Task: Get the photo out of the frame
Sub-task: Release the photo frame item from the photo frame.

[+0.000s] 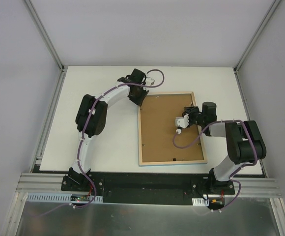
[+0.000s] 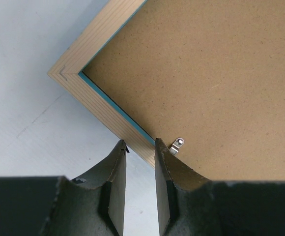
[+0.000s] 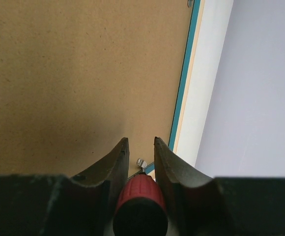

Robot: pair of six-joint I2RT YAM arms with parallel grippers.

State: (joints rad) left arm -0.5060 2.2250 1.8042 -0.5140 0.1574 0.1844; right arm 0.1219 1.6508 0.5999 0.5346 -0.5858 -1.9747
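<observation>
The photo is not visible in any view; I judge it sits under the brown back panel, print side down, so nothing is out yet. The frame lies face down on the white table with the fibreboard back up. Only a thin turquoise line shows along the inner edge of the pale wood rail. Face down makes sense, since the retaining clips are only reachable from this side. One small metal clip sits on the panel just inside the rail near the far-left corner, and another clip lies near the right rail. The right gripper has its jaws pinched on the red-handled screwdriver, with the tip pointing down at that right-side clip. This is probably to lever or turn it off the panel. The left gripper is at the far-left corner with a narrow gap between its jaws and its tips down at the rail. I can't tell whether it pinches the rail or just rests there — likely it braces the frame so it doesn't slide under the tool. Risk: the tip skids on the board.
</observation>
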